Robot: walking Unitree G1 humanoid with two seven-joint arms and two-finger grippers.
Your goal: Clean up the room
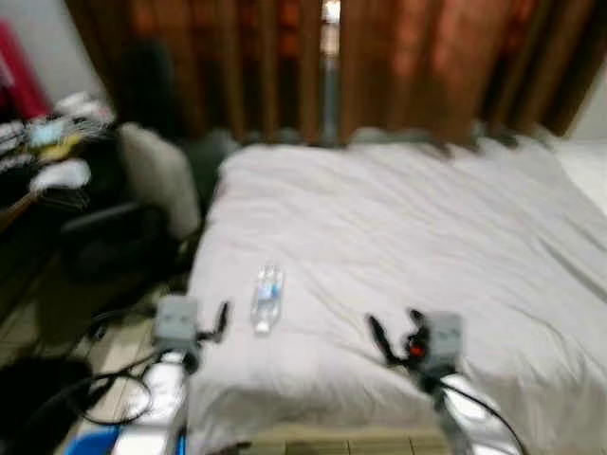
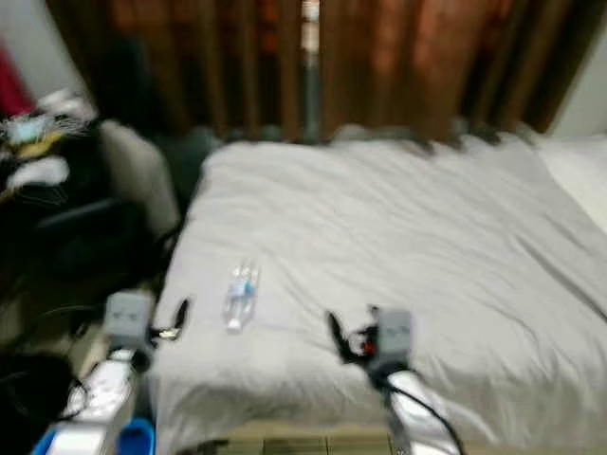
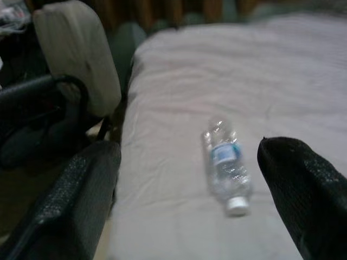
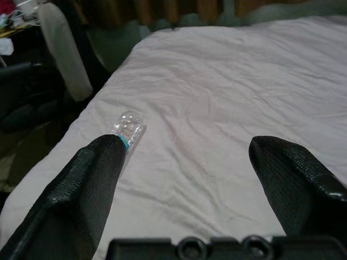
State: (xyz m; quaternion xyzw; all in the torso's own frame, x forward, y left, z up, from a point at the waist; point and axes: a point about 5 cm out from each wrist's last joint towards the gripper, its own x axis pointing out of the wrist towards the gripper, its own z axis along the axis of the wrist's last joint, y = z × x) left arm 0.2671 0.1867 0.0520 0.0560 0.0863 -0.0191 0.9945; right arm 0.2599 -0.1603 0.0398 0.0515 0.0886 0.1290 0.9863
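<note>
Far left stood a black office chair with a pale cushioned back (image 1: pixel 156 180), beside the bed edge, cluttered stuff behind it too blurred to name. Left gripper (image 1: pixel 213 324) hovered at the near-left corner of the wide bed under a wrinkled white sheet (image 1: pixel 408 218), jaws spread wide with nothing in them. Just beside it, a bit further onto the bed, lay the small clear plastic water bottle with a blue label and white cap (image 1: pixel 266 299), on its side, cap toward the robot. Right gripper (image 1: pixel 396 339) hung over the near edge further right, well apart from the bottle, jaws likewise apart and empty. Brown curtains (image 1: pixel 379 66) ran behind the bed.

Bottle looked light, thin-walled, smooth; probably crushable and apt to roll or squirt out on the soft sheet. Best hold judged across the labelled mid-body, jaws square to its long axis, left gripper nearest
</note>
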